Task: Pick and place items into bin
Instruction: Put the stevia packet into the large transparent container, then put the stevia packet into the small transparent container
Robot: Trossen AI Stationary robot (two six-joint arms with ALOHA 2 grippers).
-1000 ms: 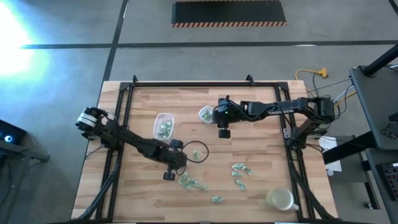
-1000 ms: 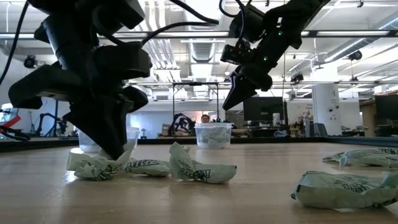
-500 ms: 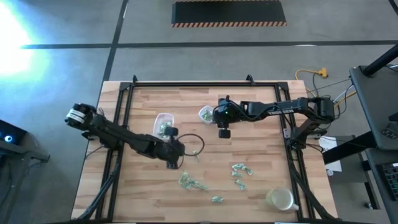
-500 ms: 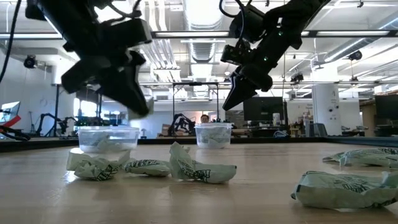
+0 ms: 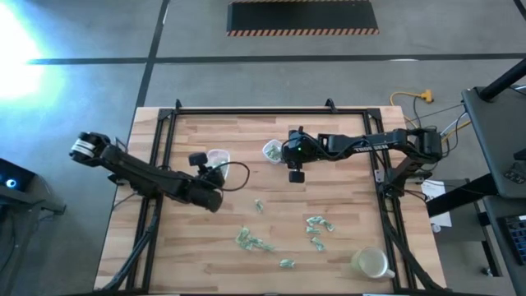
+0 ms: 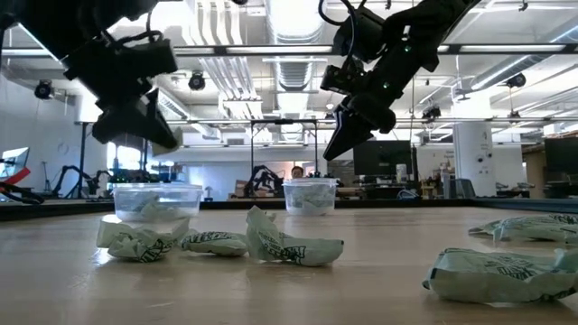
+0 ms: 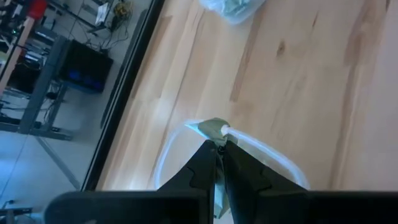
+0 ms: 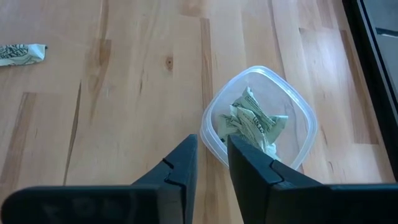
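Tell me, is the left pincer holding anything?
Yes: the left pincer, shut, pinches a pale wrapped piece above a clear container.

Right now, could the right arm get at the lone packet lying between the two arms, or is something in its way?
Probably yes. The right gripper hangs empty above bare wood beside its clear container, and the lone packet lies in the open. The left gripper, shut on a packet, is over its own container.

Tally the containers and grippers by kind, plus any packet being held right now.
Clear tubs: 2
Pale cup: 1
Grippers, left gripper and right gripper: 2
Held packet, in the left gripper: 1
Total: 6
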